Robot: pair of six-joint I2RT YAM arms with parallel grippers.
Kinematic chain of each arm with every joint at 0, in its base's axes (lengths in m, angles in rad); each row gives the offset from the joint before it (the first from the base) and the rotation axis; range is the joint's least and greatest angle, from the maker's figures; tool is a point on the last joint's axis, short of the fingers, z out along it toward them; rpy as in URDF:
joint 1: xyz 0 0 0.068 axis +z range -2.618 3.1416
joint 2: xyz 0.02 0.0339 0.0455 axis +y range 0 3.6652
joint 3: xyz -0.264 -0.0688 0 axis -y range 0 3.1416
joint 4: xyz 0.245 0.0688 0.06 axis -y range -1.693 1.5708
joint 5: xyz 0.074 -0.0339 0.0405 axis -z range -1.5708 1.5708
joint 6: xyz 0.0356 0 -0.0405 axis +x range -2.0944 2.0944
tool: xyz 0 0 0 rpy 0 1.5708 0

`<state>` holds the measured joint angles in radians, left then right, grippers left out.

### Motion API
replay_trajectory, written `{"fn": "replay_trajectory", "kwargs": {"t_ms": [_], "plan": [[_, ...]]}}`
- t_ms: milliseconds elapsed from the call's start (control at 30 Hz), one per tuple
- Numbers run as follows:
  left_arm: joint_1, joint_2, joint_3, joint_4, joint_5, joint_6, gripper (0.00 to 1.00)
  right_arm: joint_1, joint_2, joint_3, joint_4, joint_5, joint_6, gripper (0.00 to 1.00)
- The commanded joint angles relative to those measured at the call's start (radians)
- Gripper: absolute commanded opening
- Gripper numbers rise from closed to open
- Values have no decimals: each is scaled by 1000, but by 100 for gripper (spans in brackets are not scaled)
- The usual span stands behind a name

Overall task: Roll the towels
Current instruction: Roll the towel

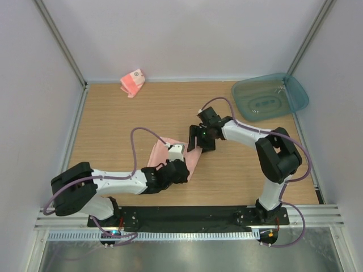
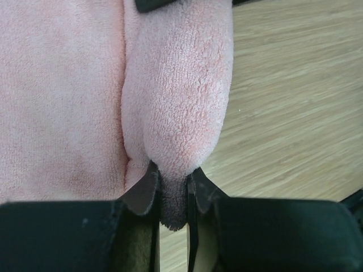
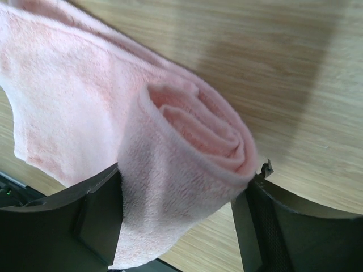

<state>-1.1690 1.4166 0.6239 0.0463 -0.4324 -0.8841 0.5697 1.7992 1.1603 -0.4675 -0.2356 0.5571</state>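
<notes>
Pink plain towel (image 1: 157,154), surface (image 1: 113,113) centre, half rolled. Left end effector (image 2: 173,181) clamped on its rolled end. Right end effector (image 3: 187,170) astride it, grip unclear. Next: roll over flat tail at 9 o'clock. Striped towel (image 1: 133,83) waits, 11 o'clock.

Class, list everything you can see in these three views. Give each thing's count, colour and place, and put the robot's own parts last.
plain salmon-pink terry towel: one, salmon pink, middle of the table, partly rolled
small striped pink towel: one, pink with reddish stripes and a white round mark, far left, by the back wall
translucent teal plastic tub: one, teal, far right corner
light wooden table: one, light brown, under everything
left arm: one, white and black, reaching in from near left
right arm: one, white and black, reaching in from near right
left gripper: one, black, pinching one end of the roll
right gripper: one, black, open, fingers either side of the roll
</notes>
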Motion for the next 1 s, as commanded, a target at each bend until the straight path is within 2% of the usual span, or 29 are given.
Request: {"fn": "replay_trajectory", "kwargs": {"t_ms": [0, 400, 567, 700, 800, 833, 933, 967], "plan": [[22, -41, -55, 26, 126, -93, 0, -50, 14, 84, -23, 38, -34, 74], [71, -131, -134, 43, 175, -216, 0, -133, 66, 252, -151, 159, -100, 73], [113, -169, -193, 82, 242, -327, 1, -142, 25, 259, -157, 173, -103, 73], [140, -192, -237, 98, 267, -417, 0, -142, -32, 202, -132, 154, -91, 73], [169, -215, -294, 122, 285, -504, 0, -142, -95, 123, -74, 95, -74, 73], [180, -219, -312, 150, 297, -524, 0, -143, -113, 95, -47, 23, -69, 73], [224, -214, -381, 197, 348, -596, 0, -143, -193, -39, 120, -111, -30, 74], [233, -212, -407, 204, 354, -608, 0, -142, -211, -109, 218, -198, -14, 75]]}}
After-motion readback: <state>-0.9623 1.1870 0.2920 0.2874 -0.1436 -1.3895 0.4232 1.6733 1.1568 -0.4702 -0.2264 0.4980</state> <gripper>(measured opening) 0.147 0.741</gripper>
